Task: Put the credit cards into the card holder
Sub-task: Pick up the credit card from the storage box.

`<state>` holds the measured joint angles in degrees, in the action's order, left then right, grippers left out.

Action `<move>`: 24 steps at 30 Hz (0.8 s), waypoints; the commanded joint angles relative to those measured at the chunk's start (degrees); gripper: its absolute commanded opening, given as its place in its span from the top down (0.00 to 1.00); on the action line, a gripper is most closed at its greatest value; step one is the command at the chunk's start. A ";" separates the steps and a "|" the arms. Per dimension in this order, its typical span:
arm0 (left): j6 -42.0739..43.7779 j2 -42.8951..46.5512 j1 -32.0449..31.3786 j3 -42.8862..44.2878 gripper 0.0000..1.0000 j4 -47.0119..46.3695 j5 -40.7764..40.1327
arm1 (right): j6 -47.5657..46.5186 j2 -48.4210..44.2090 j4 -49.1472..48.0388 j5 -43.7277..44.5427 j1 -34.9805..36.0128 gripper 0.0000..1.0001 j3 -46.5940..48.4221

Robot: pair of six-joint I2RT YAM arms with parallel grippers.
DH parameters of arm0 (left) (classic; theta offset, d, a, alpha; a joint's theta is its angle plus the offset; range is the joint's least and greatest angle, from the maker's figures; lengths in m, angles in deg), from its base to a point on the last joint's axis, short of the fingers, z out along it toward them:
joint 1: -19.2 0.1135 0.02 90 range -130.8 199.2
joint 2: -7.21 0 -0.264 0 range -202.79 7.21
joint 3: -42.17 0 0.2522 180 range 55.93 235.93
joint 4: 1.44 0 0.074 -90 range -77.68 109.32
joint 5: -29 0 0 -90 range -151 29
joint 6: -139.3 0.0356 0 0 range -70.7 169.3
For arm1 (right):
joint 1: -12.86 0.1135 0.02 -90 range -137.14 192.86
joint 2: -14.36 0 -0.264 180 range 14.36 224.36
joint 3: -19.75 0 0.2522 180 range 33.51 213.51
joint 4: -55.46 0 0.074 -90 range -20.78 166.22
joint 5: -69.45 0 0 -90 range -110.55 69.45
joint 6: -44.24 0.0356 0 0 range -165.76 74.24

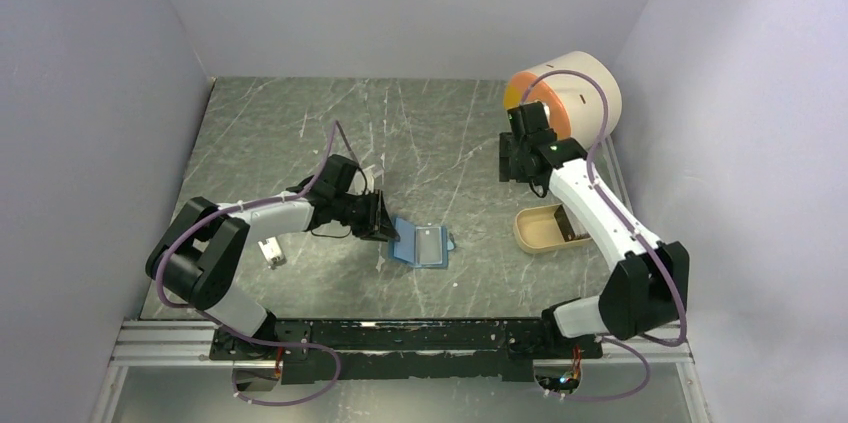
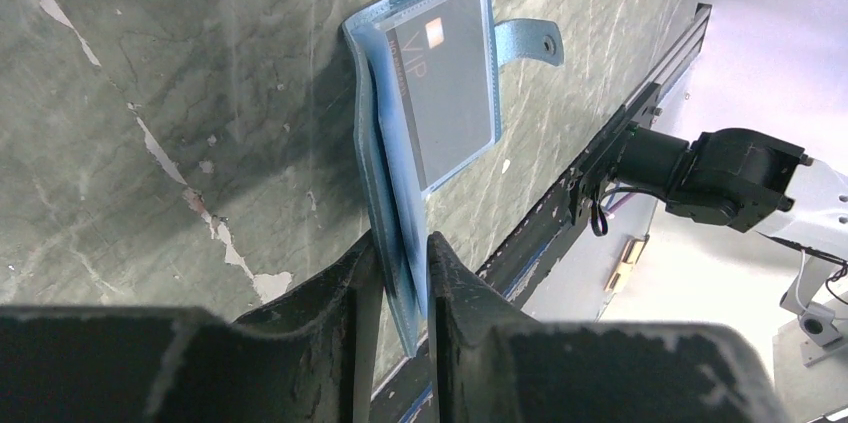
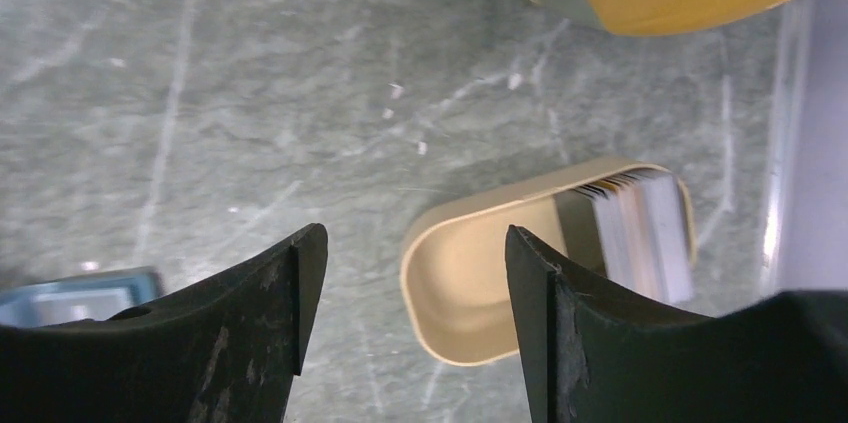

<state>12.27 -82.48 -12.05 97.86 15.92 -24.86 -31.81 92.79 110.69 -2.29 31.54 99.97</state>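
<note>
On veined grey tabletop [image 2: 150, 63], left end effector [image 2: 402, 251] pinches seemingly vinyl card holder [image 2: 440, 83].

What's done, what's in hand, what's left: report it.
Done: one grey card already sits in a pocket of the card holder. In hand: the left gripper is shut on the holder's raised flap; the right gripper hangs open and empty near the tray. Left: the stack of cards standing in that tray.
</note>
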 commanded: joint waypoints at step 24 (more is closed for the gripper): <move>-5.26 2.42 -0.56 -8.05 0.72 -11.32 3.73 | -7.05 18.12 11.10 24.44 -5.03 0.29 -0.96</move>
<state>8.03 -81.06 -12.14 91.02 8.77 -23.42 -37.60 110.85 121.66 17.84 28.13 100.28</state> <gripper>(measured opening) 0.278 0.704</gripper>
